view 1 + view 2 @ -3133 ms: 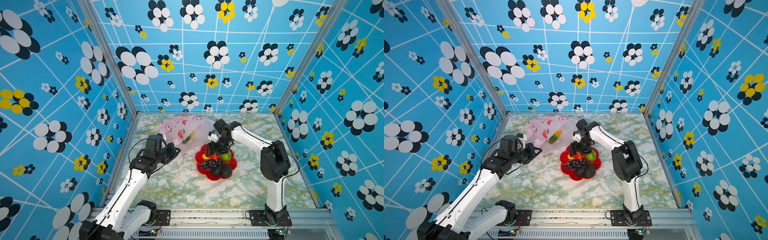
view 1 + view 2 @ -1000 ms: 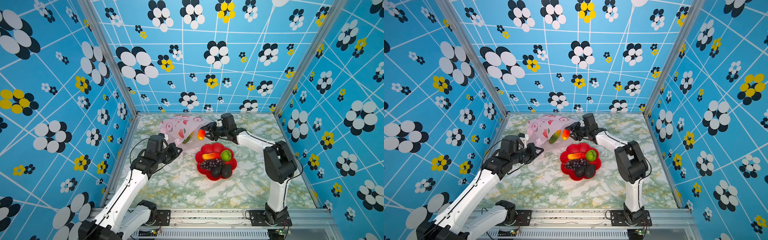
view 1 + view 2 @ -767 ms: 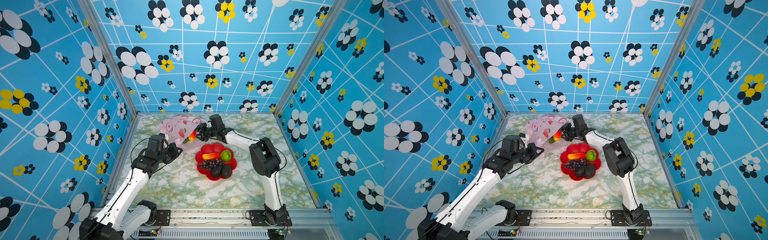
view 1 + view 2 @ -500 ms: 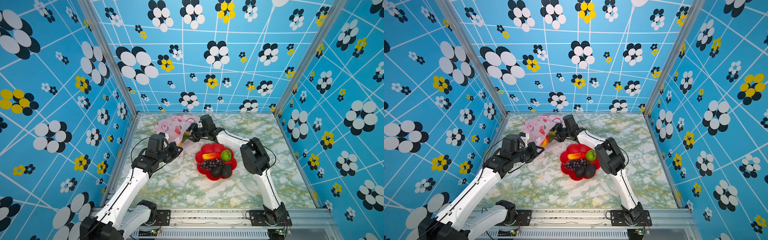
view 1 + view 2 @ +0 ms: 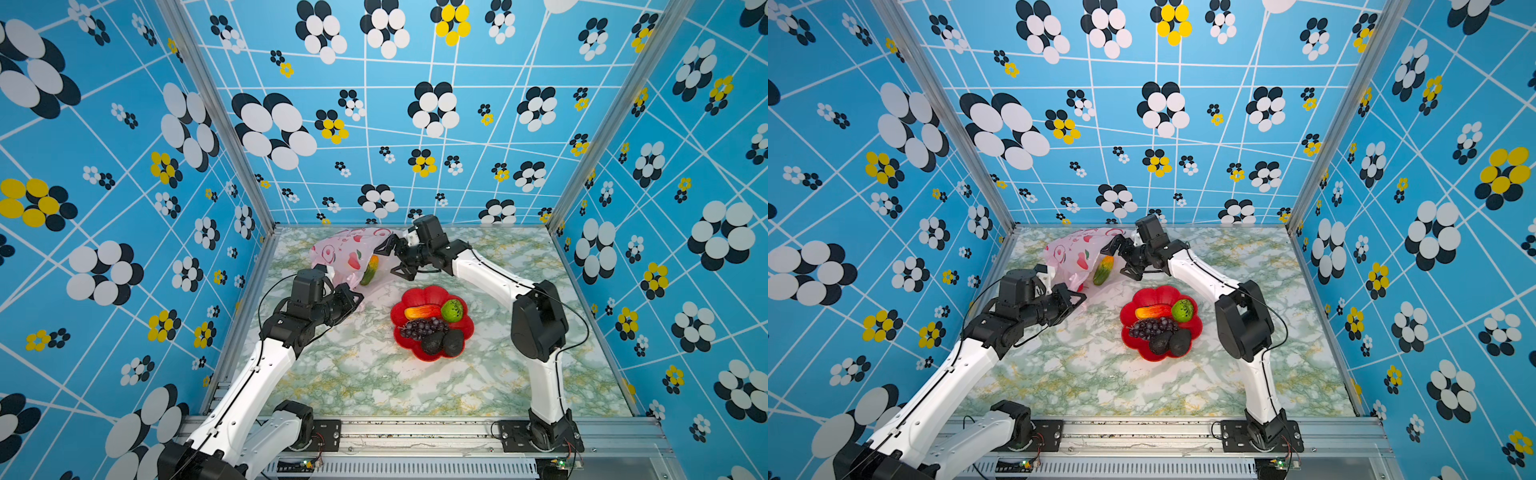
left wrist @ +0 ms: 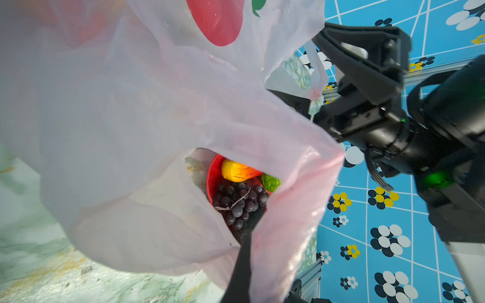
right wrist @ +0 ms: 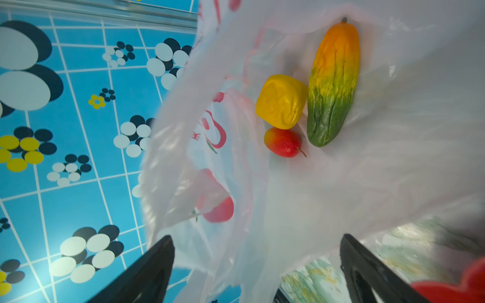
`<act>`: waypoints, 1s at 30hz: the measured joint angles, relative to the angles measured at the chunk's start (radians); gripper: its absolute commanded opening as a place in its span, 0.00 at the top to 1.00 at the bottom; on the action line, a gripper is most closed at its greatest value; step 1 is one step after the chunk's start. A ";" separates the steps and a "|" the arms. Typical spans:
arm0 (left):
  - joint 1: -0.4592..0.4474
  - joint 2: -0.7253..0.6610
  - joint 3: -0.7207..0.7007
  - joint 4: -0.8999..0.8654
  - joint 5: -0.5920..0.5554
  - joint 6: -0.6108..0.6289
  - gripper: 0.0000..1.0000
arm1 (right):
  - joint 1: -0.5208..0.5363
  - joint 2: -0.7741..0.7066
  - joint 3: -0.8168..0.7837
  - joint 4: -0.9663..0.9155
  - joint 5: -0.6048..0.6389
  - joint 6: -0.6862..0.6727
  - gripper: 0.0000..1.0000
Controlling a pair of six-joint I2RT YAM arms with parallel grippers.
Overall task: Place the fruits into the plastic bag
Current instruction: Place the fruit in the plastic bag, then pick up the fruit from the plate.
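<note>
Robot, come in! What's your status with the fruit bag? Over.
Left end effector shut on plastic bag; right end effector open, empty. Three fruits bagged; five fruits on red dish. Nothing in the way.

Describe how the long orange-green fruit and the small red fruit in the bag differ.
The long fruit is much bigger than the small red fruit. The long fruit runs from orange to green and is wrinkled; the small red fruit is smooth. Both lie in the plastic bag by the yellow fruit.
</note>
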 measured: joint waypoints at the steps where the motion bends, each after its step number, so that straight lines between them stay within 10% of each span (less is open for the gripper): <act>1: 0.000 -0.008 -0.002 0.000 -0.001 0.000 0.96 | -0.002 -0.042 -0.005 -0.041 0.021 -0.036 0.01; 14: 0.001 -0.005 -0.039 0.002 -0.021 -0.018 1.00 | -0.074 -0.547 -0.362 -0.522 0.365 -0.411 0.02; 30: 0.000 0.043 0.003 -0.001 0.041 -0.002 1.00 | -0.091 -0.405 -0.496 -0.602 0.397 -0.436 0.11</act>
